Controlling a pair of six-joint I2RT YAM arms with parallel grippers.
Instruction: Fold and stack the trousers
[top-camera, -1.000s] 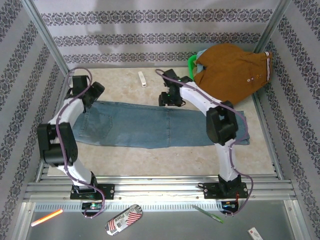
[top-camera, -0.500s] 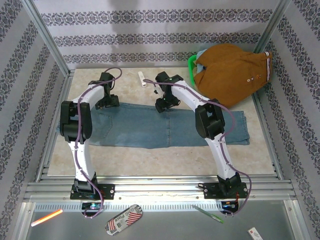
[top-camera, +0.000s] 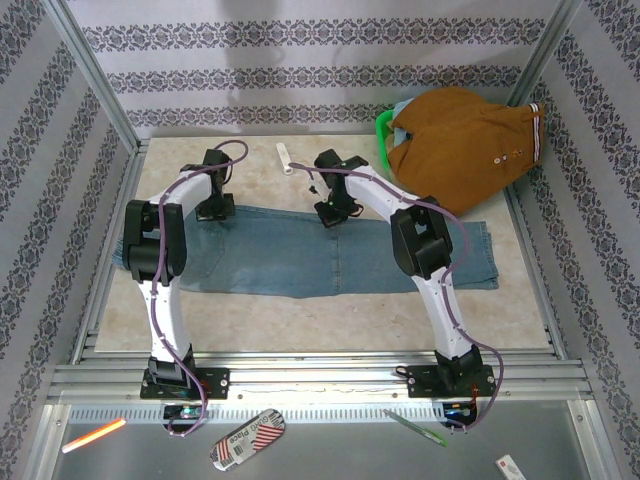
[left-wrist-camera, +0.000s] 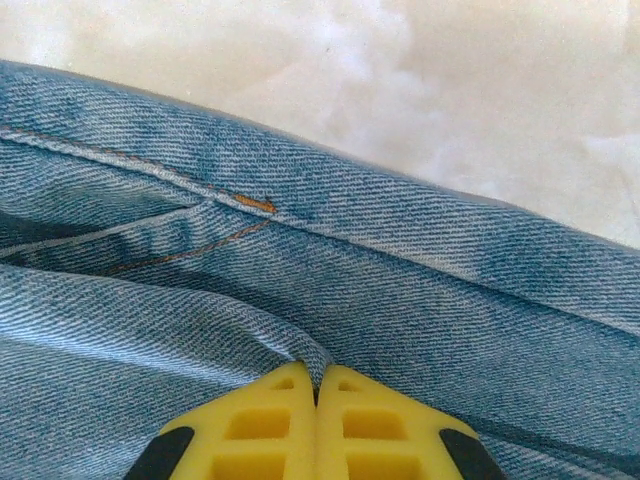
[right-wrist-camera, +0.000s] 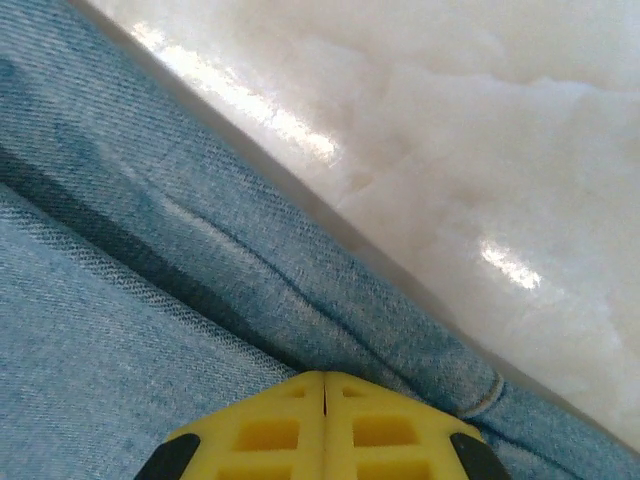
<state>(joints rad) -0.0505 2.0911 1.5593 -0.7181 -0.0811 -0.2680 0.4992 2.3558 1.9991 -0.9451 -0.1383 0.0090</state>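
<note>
The right gripper (right-wrist-camera: 323, 378) has its yellow fingers pressed tight together on the trousers (right-wrist-camera: 140, 300), just beside the denim's folded edge. Beyond that edge the pale, glossy surface (right-wrist-camera: 480, 130) catches glare.

Faded light-blue denim trousers (top-camera: 300, 255): long-legged, soft, lying flat on pale table (top-camera: 300, 320), stretched left-right across middle. Legs together, one over other, hems at right, wider seat end at left. Orange stitching along seams. Small ridge of fabric bunched up at far edge.
</note>
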